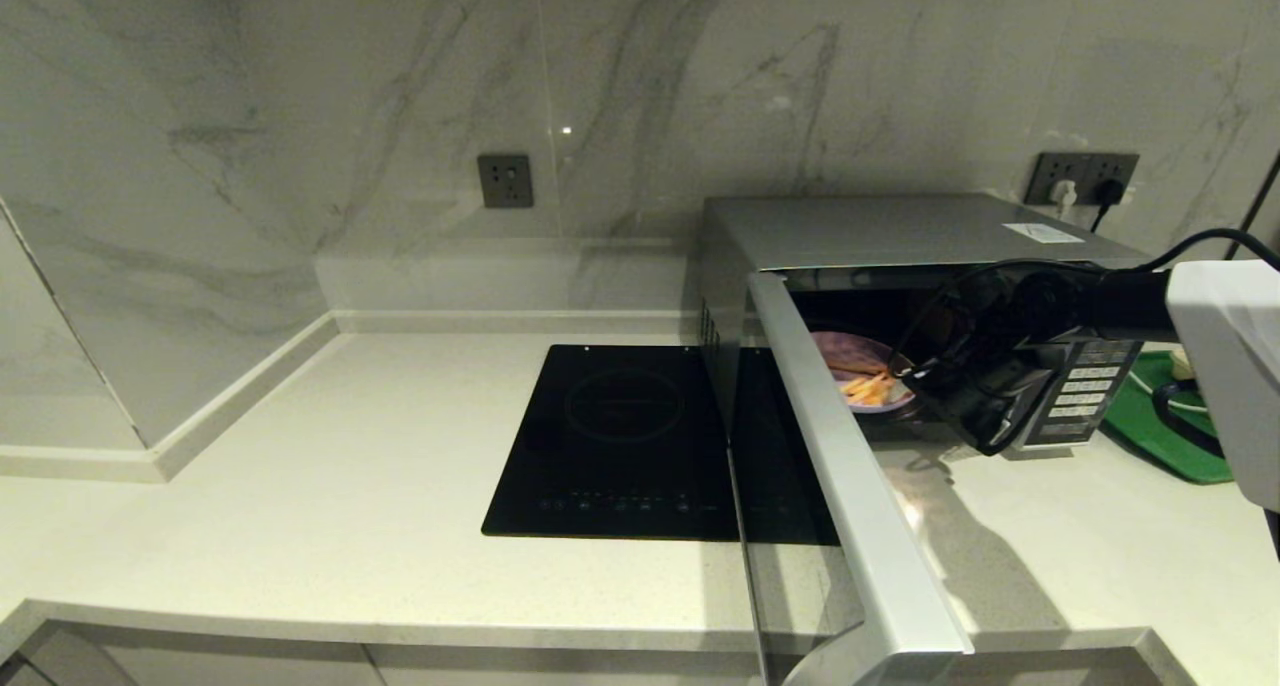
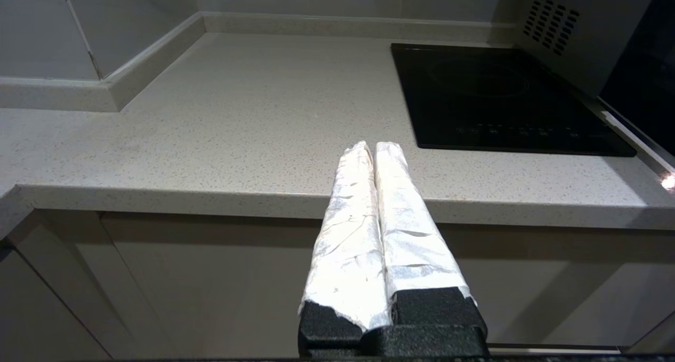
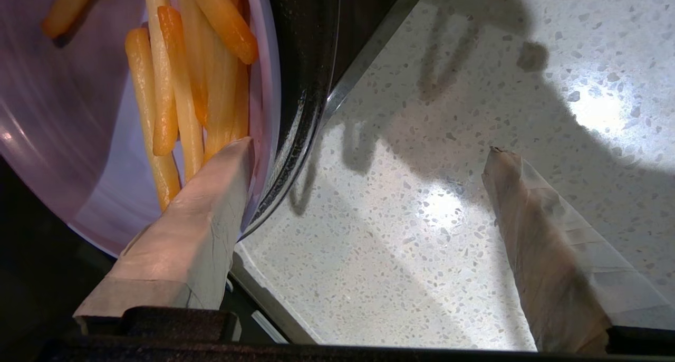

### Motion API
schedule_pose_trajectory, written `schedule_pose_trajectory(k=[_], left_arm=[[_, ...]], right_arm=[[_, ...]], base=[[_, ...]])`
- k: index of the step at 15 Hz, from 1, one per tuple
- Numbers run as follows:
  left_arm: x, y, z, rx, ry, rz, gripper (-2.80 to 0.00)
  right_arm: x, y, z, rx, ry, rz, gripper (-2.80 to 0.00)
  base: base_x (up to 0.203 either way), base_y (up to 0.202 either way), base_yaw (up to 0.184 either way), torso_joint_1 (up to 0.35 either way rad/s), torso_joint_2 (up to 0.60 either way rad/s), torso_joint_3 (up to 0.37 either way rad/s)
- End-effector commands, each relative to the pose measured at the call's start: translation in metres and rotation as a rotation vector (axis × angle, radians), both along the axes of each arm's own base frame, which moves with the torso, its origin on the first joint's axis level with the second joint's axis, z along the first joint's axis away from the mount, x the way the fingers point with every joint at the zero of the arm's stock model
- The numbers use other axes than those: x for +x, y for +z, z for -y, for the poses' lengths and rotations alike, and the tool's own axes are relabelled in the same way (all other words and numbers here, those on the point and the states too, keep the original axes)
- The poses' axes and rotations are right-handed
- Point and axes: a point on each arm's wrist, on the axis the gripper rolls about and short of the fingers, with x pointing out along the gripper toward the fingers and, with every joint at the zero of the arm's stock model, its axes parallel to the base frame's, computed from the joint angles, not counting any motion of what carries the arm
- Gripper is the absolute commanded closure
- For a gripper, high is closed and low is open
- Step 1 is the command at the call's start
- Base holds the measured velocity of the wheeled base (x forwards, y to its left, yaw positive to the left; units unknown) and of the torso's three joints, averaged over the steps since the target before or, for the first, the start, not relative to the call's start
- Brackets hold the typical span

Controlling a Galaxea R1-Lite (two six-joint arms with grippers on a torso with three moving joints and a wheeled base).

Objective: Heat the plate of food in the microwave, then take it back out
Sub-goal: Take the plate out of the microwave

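Right gripper (image 3: 369,151): taped fingers spread wide, one over rim of round pale lavender plate of food (image 3: 68,119) w/ orange-yellow sticks, other over speckled counter (image 3: 422,219). Nothing pinched. Plate sits inside open silver box-shaped microwave (image 1: 900,231); no brand legible. Left gripper (image 2: 375,148) parked in front of counter, fingers pressed together.

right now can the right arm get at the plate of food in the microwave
Probably yes. The microwave door is swung wide, and the right gripper is open at the cavity mouth, one of its fingers over the rim of the plate of food. Nothing blocks it.
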Motion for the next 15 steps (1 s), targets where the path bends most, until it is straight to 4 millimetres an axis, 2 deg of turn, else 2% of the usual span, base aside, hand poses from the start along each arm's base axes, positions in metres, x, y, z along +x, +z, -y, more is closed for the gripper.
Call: schedule_pose_trajectory(k=[1, 15], left_arm=[[0.0, 0.0, 0.0, -0.001, 0.0, 0.0, 0.0], [0.0, 0.0, 0.0, -0.001, 0.0, 0.0, 0.0]], right_arm=[[-0.0007, 0.0015, -0.0002, 0.002, -0.004, 0.0, -2.8], [-0.0063, 0.0029, 0.0072, -0.045, -0.04, -0.038, -2.8]], base=[[0.0, 0.0, 0.0, 0.0, 0.0, 0.0], [0.0, 0.0, 0.0, 0.0, 0.0, 0.0]])
